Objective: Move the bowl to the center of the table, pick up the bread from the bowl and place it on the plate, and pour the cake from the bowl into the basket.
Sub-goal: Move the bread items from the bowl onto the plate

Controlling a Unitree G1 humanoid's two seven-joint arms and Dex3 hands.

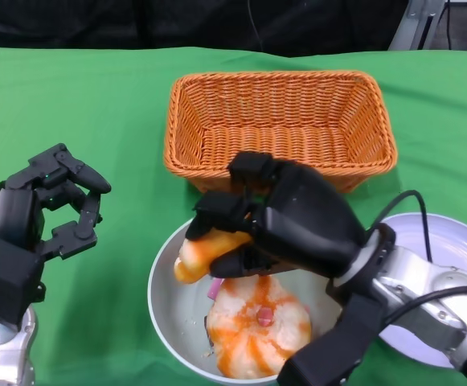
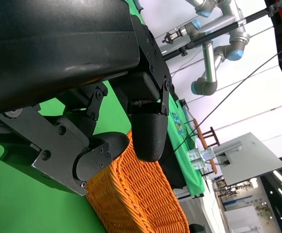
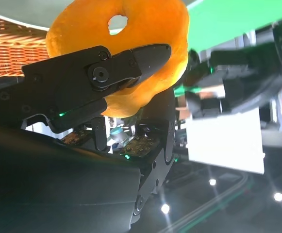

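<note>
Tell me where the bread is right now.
In the head view the bread is gripped by the right hand over the left part of the white bowl, just in front of the basket.

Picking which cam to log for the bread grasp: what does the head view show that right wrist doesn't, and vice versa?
Head view only: the white bowl with the cake still in it, the plate at the right, and the whole layout on the green table.

Right wrist view only: a close look at the fingers pressed against the bread, plus a hole through the bread.

Both: the right hand holding the bread over the bowl, the basket, and the left hand empty, fingers apart.
</note>
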